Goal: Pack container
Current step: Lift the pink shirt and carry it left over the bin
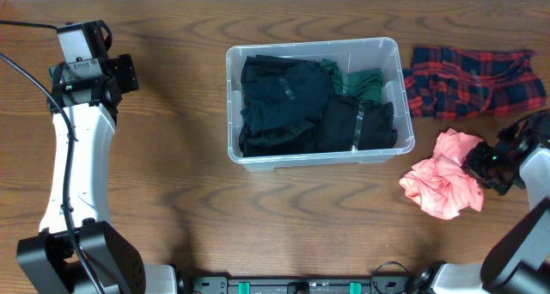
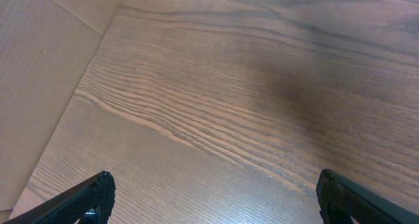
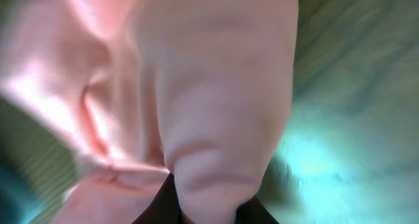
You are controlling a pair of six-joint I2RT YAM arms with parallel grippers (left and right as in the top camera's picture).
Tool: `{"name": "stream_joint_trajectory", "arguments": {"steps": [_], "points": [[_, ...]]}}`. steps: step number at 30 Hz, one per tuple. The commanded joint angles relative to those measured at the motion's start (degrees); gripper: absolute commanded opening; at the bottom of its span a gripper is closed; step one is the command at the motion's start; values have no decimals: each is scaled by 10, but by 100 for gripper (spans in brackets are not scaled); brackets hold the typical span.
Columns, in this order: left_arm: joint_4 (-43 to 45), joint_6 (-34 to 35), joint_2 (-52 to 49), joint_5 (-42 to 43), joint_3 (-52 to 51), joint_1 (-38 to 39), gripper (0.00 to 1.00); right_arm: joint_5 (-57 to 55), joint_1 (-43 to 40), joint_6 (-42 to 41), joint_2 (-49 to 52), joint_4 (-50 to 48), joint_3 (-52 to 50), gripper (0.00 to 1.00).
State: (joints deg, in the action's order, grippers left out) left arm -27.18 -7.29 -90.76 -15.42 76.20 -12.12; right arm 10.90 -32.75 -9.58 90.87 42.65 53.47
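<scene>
**Pink garment pinched, tub waiting to my left**

The container [image 1: 314, 43] sits to the left of my right hand and a little forward of it. It is open-topped and already well filled: dark garments [image 1: 284, 101] cover most of its floor, and a green garment [image 1: 365, 83] is tucked against the wall nearest my right hand.

My right gripper [image 1: 485, 161] is down on the pink garment [image 1: 443, 182], which lies crumpled on the table [image 1: 284, 225] just beside the tub's near corner. In the wrist view a fold of the pink cloth runs down between my dark fingers [image 3: 160, 207], so I read that hand as narrow and holding the garment. Forward of it, close to the tub's wall, lies a red and navy plaid cloth [image 1: 473, 81], not yet packed.

My left gripper [image 1: 120, 73] hangs well apart on the far side of the tub, jaws wide, with only bare wood beneath.

I judge this to be the pick-up of the next item. The next move calls for lifting high enough that the trailing cloth clears the rim, then carrying left over whatever room remains. With so small a pinch, the cloth could slip or drape over the wall.

I can read no brand, label or writing; clothes hide the tub's floor.
</scene>
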Motion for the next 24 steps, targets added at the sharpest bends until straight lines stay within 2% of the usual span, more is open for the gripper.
{"name": "stream_joint_trajectory", "arguments": {"steps": [1,5,11,17,24], "points": [[-2,5,-2,-7,1,-1,98,5,22,3,-76,21,61,3],[-2,5,-2,-7,1,-1,98,19,62,2,-132,60,127,1],[-2,5,-2,-7,1,-1,98,52,173,2,-174,53,219,1],[-2,5,-2,-7,1,-1,98,61,294,2,-169,-29,238,1],[-2,5,-2,-7,1,-1,98,61,384,2,-115,-113,238,1]]}}
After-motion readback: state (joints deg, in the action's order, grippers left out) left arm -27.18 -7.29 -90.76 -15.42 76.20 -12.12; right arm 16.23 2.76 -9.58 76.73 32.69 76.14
